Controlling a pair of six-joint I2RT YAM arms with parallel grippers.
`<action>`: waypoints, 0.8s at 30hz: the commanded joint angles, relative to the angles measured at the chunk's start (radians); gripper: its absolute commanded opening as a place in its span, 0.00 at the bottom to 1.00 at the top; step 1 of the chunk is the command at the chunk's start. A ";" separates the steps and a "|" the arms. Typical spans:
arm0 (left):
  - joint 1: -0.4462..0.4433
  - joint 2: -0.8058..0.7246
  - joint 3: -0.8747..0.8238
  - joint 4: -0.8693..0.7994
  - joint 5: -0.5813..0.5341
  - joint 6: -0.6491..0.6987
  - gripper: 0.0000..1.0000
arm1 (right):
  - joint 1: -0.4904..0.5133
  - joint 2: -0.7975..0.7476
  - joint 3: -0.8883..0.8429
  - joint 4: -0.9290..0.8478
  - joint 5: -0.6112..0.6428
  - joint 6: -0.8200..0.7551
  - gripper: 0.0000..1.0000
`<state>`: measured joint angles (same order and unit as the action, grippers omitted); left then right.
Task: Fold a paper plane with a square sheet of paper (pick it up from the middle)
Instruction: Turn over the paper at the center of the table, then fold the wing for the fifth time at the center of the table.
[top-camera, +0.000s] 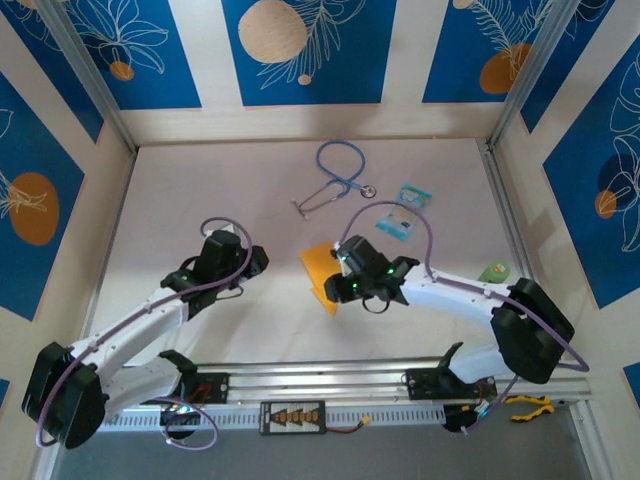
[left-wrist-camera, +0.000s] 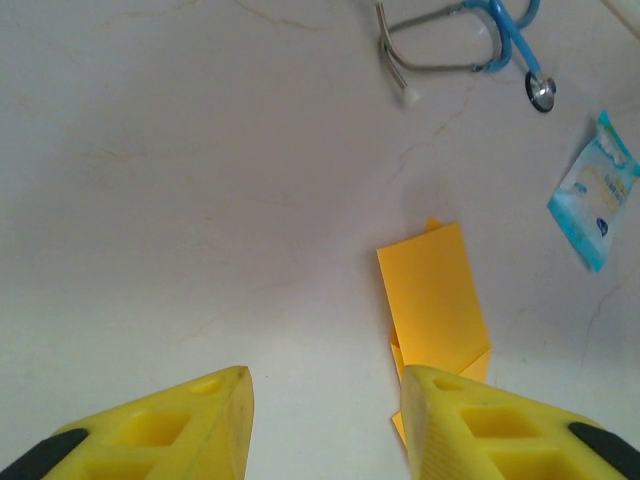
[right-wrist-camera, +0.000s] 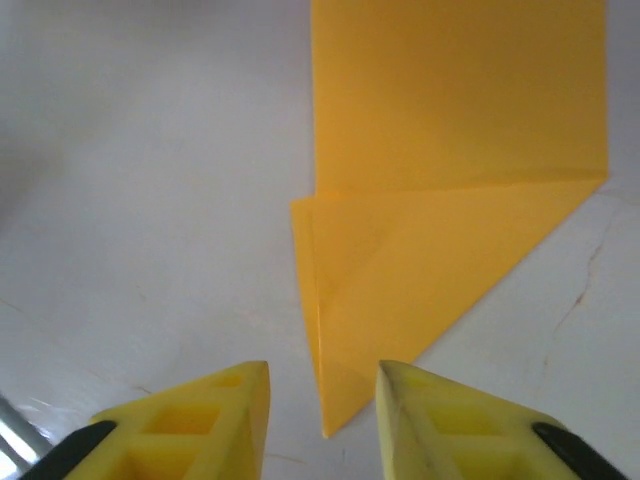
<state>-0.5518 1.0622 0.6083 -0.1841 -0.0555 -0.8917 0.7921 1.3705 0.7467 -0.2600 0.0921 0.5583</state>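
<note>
Right gripper (right-wrist-camera: 322, 370) ajar, seemingly above sheet (right-wrist-camera: 450, 110)

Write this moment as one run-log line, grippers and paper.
orange-yellow paper: partly folded, flat on table | left gripper: open, empty | right gripper: open, above its pointed tip

The top external camera looks down from above and behind the arm bases, facing the far wall, and takes in the whole table (top-camera: 200, 190). The left wrist camera looks forward and down past the left hand (left-wrist-camera: 325, 385) from some height, towards the stethoscope (left-wrist-camera: 505, 25) and the light-blue packet (left-wrist-camera: 595, 190). The right wrist camera sits much nearer the table, behind the right hand (right-wrist-camera: 320, 375). All three views share the folded sheet of paper (right-wrist-camera: 450, 100).
</note>
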 joint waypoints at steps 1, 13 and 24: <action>0.011 0.034 -0.004 0.066 0.083 0.000 0.41 | -0.079 0.011 -0.032 0.129 -0.240 0.086 0.24; 0.011 0.208 0.018 0.200 0.290 -0.010 0.26 | -0.140 0.248 0.025 0.159 -0.355 0.202 0.09; 0.011 0.317 0.043 0.278 0.395 -0.017 0.25 | -0.074 0.299 -0.043 0.196 -0.264 0.448 0.11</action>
<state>-0.5514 1.3434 0.6159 0.0437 0.2699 -0.8948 0.6914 1.6573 0.7322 -0.0700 -0.1955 0.8993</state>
